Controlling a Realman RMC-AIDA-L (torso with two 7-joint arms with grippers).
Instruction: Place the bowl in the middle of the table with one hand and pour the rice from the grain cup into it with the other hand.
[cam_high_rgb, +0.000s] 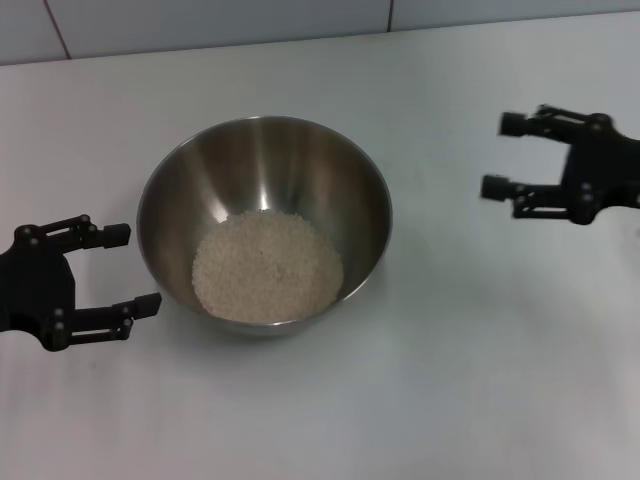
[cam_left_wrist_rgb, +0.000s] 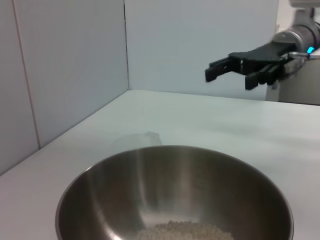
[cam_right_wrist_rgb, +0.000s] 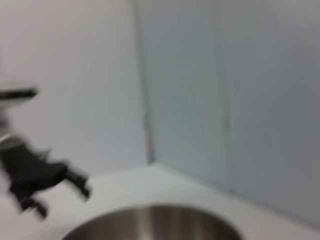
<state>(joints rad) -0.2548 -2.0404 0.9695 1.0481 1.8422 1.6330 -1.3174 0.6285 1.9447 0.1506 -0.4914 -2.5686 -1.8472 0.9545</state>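
So the big round stainless-steel mixing bowl is sitting pretty much in the middle of the plain white table, and there's a loose heap of small off-white rice grains covering its bottom. The black two-fingered left end effector is just beside the bowl's left side, fingers spread wide and holding nothing, not touching the rim. The black right end effector is well off to the right of the bowl, up above the table, fingers also spread apart and empty. From the left wrist view you can see a faint pale patch on the table just behind the bowl, hard to make out much more of it.
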